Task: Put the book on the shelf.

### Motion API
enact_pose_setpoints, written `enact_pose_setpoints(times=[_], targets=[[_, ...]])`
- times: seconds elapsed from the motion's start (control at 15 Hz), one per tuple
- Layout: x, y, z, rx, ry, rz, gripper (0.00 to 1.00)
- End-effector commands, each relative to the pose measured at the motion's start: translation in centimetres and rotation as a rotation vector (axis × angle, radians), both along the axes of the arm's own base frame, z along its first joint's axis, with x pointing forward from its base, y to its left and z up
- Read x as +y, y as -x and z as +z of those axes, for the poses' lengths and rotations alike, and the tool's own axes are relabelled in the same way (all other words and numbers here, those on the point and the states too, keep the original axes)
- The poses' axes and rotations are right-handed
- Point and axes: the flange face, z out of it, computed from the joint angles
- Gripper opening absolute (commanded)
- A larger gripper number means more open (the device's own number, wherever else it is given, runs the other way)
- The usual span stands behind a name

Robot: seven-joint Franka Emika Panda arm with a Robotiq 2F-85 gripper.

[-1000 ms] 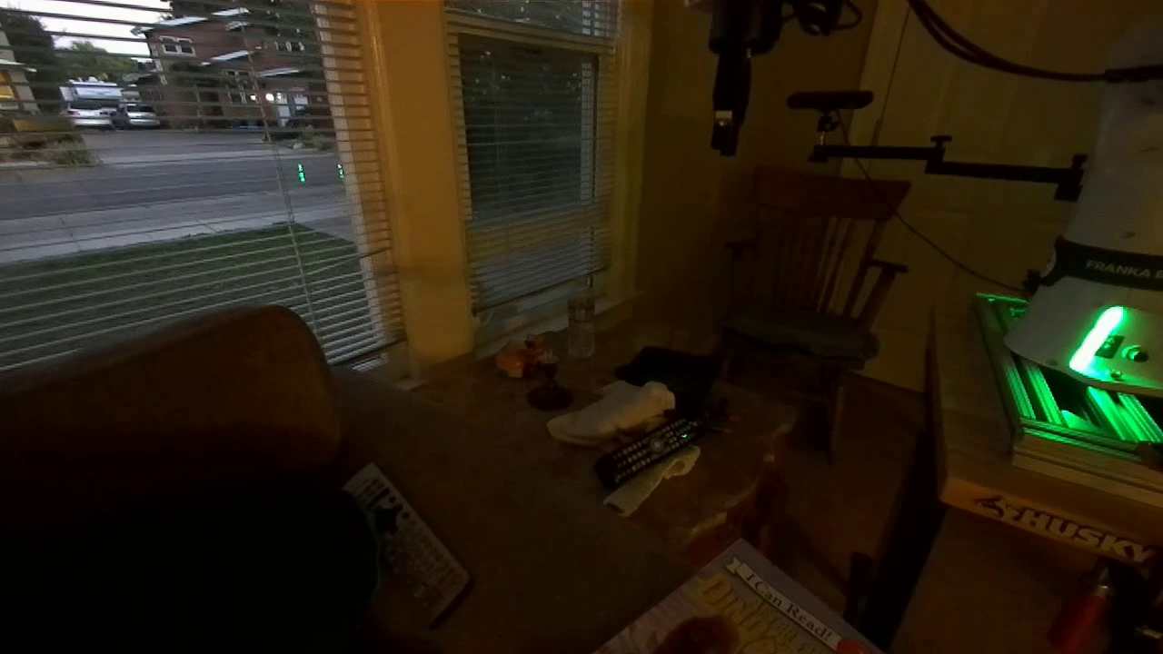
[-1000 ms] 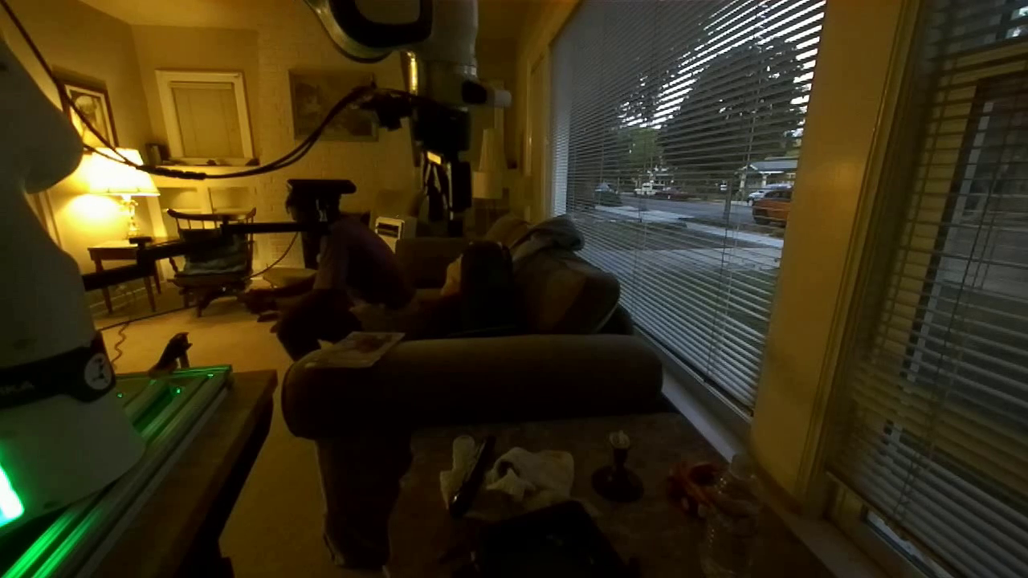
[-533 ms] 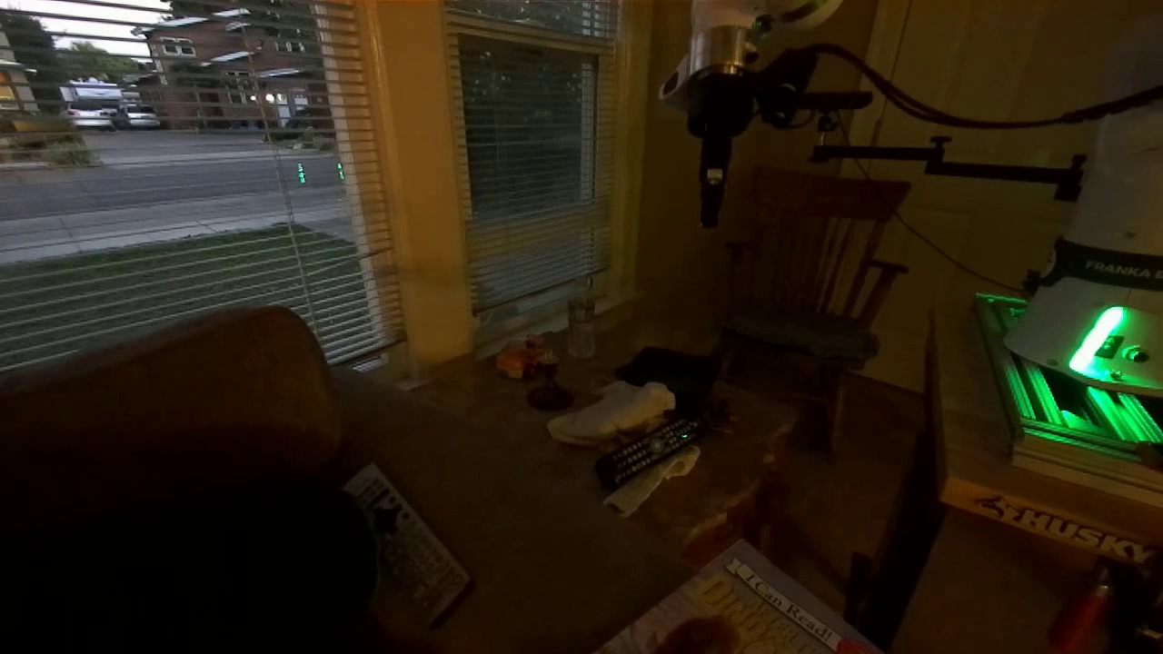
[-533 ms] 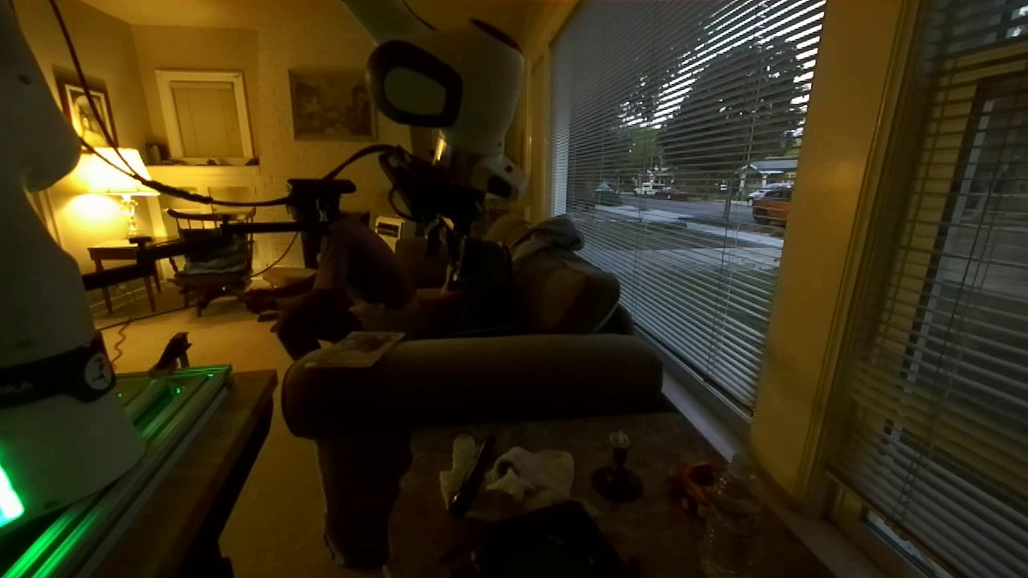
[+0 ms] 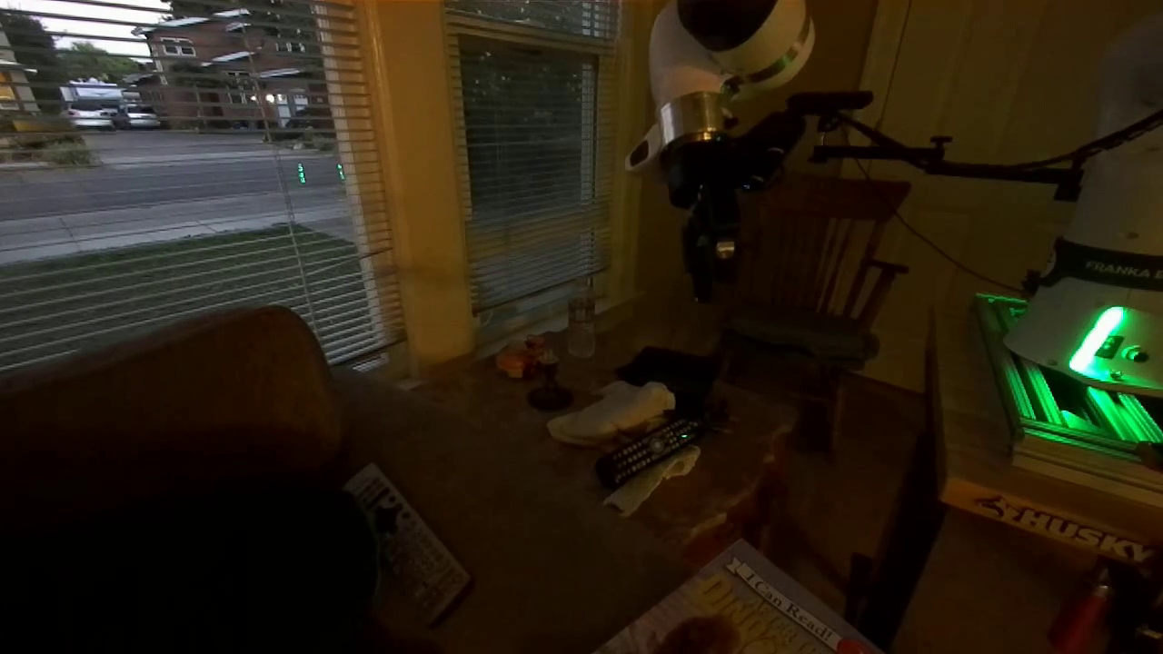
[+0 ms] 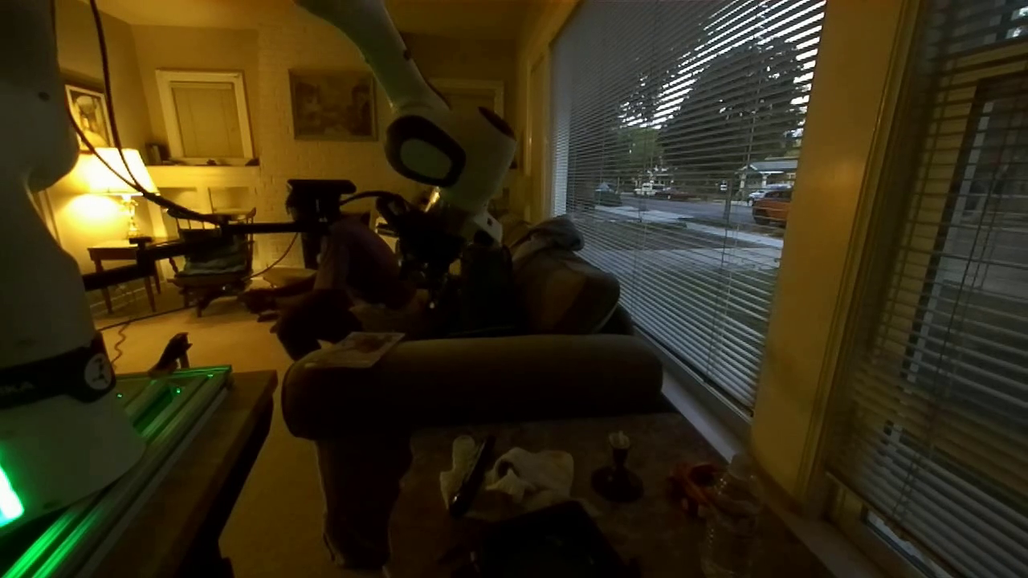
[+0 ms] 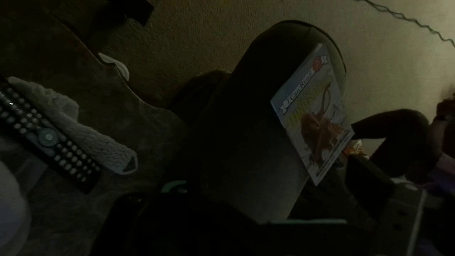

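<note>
On the left end of the padded sofa arm [image 6: 514,373], in an exterior view, the I Can Read! dinosaur paperback [image 7: 316,121] lay flat and face up, one edge seeming to jut over the seat side. The gripper [image 5: 701,291] hung in the air apart from it, its fingers [image 7: 369,186] spread wide around nothing. The step looked like the approach. It probably called for straddling that jutting edge, one finger below and one above, then a gentle pinch; pressing from overhead might have bent the thin cover into the upholstery. With a person [image 6: 353,261] seated just beyond, slowness seemed wise. No shelf could be made out for certain. On the dim near side table [image 7: 153,128] were a TV remote [image 7: 48,137], knitted cloth [image 7: 81,135] and candle holder [image 6: 618,474]; far left a table lamp [image 6: 124,172] glowed, and slatted blinds [image 6: 683,185] hung to the right.
</note>
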Motion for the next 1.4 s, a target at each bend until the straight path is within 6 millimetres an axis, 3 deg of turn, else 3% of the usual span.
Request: enact_pose_setpoints(times=[0.0,0.4,0.93,1.0,1.07,1.33], targets=[[3.4,0.1,-3.3,-0.012,0.014,0.046,1.00],[7.4,1.2,-7.4,-0.017,0.025,0.098,1.00],[11.6,3.2,-10.9,-0.018,0.048,0.213,1.00],[11.8,3.4,-10.8,-0.010,0.049,0.230,1.00],[10.7,3.4,-10.4,-0.012,0.037,0.213,1.00],[11.2,3.6,-10.7,-0.010,0.036,0.228,1.00]])
